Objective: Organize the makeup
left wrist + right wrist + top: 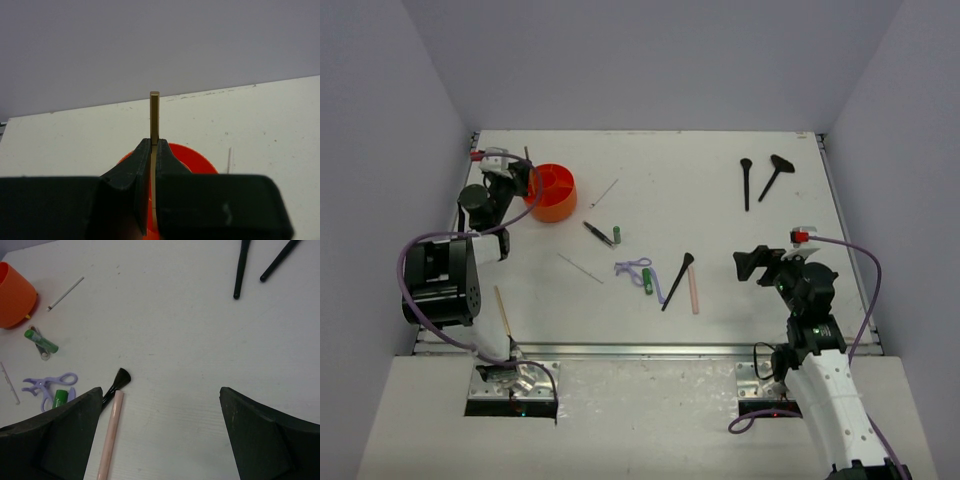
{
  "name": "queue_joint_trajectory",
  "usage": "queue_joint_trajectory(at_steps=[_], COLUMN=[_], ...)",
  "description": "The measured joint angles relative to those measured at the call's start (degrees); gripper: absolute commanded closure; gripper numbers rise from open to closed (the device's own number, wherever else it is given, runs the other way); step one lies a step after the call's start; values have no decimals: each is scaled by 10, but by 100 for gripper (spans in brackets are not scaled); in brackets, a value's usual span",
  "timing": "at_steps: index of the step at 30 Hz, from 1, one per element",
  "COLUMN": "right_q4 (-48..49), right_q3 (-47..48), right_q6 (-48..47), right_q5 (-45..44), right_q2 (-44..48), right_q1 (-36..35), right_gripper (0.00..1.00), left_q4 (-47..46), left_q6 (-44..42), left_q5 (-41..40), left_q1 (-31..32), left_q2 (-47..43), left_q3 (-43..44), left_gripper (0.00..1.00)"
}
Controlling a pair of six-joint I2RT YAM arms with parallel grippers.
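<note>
Over the white tabletop (720, 200), our left gripper (154, 145) pinches a slim tan stick (154, 115) upright above the round orange plastic tub (197, 159), which we should lower straight into a compartment, our right gripper (160, 390) spread well away.

Black L arm (445, 275) sits folded at near-left, forearm reaching fwd to the far-left. Black two-finger L claw (154, 150) is pinched tight on a thin tan stick (154, 112), held upright betw. the fingers. Black-and-white R arm (810, 300) rises from its base w/ wrist bent inward, black R claw (160, 395) splayed wide, fingers well apart.
</note>
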State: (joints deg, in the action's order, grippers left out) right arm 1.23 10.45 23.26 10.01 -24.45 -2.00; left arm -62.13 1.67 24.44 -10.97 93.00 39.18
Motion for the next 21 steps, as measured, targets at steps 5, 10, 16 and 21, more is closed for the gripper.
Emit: queue_joint_trajectory(at_steps=[5,10,16,21], right_q4=[-1,-10,-11,-14], right_q3=[0,1,1,1], right_q6=[-9,-13,-13,-13], right_q5=[-8,-11,-11,-10], right_q2=[9,15,23,23], right_q1=[0,0,0,0], right_gripper=[1,1,1,1], left_q4=[-28,-49,-53,-22], left_q6=[4,2,-5,1], left_q5=[13,13,9,-3], left_q1=[-3,-3,-3,-3], left_q2=[13,29,27,-14], left_q3=[-4,-16,-47,-65], left_gripper=[100,91,42,16])
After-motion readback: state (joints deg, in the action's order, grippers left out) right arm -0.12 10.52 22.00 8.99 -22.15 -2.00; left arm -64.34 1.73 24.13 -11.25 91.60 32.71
